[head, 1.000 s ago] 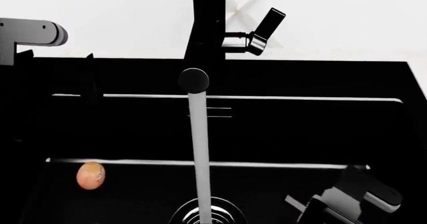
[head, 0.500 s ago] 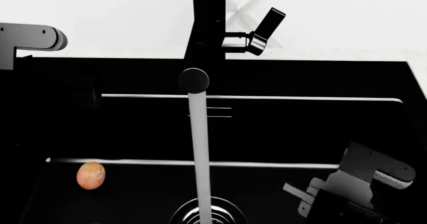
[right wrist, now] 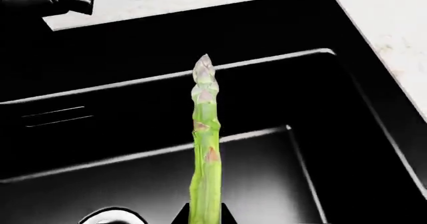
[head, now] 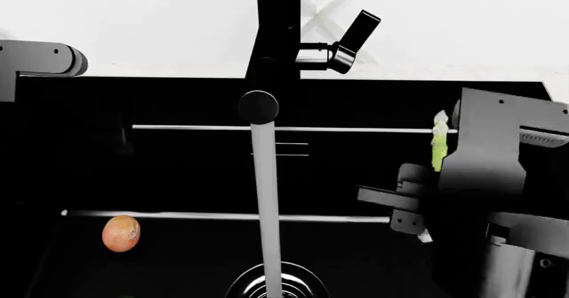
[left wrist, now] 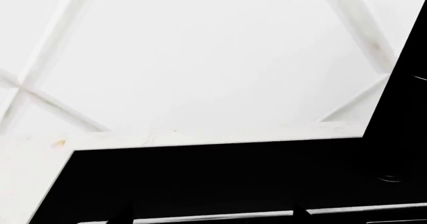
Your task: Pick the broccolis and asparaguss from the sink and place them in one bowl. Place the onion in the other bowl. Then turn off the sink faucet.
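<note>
Right wrist view shows the right gripper [right wrist: 203, 219] pinching an asparagus [right wrist: 205, 149] spear, tip pointing away from its fingers above the black sink [right wrist: 280, 98]. Left gripper's fingers: cannot tell. The onion [head: 121, 234] lies far off; no writing readable

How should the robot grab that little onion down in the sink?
Grip the onion across its round middle, coming straight down from above. It sits alone on the floor of the sink, near the left wall, so a sideways approach looks cramped there. It is nearly ball-shaped, so jaws closing either side of its widest part should hold it best. The left arm is probably the nearer one.
</note>
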Robot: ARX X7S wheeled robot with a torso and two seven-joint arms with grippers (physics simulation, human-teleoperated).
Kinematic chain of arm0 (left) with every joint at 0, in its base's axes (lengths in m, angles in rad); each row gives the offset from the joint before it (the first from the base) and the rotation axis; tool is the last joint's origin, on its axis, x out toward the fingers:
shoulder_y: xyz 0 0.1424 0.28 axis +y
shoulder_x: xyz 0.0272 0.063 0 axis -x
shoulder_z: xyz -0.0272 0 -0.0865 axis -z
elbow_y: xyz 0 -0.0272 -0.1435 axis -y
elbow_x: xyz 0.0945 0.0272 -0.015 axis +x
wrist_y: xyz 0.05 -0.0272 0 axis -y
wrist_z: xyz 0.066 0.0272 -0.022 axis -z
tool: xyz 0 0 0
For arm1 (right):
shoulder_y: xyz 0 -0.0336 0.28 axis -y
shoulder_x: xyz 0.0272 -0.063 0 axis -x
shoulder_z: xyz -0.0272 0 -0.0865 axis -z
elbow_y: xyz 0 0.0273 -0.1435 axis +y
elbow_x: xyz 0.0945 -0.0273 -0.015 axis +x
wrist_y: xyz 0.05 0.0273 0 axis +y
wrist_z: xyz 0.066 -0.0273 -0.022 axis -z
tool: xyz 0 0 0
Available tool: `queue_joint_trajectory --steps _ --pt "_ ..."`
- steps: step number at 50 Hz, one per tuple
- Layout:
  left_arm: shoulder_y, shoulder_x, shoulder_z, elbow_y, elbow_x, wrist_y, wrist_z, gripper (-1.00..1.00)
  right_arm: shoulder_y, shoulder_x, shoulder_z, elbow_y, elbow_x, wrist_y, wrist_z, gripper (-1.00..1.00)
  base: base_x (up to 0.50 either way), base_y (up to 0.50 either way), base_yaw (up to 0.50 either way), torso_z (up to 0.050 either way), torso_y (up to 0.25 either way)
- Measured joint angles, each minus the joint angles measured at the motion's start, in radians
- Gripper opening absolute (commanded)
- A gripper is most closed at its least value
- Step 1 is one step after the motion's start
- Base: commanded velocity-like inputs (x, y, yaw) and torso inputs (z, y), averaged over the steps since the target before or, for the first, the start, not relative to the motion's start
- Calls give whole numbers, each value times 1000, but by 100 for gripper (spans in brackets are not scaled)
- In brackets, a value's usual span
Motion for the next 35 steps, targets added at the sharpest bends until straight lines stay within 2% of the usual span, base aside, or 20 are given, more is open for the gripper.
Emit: queue_joint_trajectory --steps 9,18,25,30,35 --pt "8 -11 -47 94 -72 -116 -61 100 170 176 -134 -21 347 -32 135 -100 0 0 0 0 0" --pt "17 -10 -151 224 -230 -348 -189 100 318 270 -206 -2 465 -12 140 -100 0 0 0 0 0" --pt "2 -45 -173 207 -627 -473 -506 100 367 304 -224 1 486 -1 113 -100 0 0 0 0 0" --pt "-22 -73 -133 164 -891 -497 -711 100 365 325 -224 -16 500 -11 103 -100 0 0 0 0 0" --pt "-40 -101 -76 115 -1096 -498 -862 100 349 350 -222 -37 521 -28 100 -100 0 0 0 0 0"
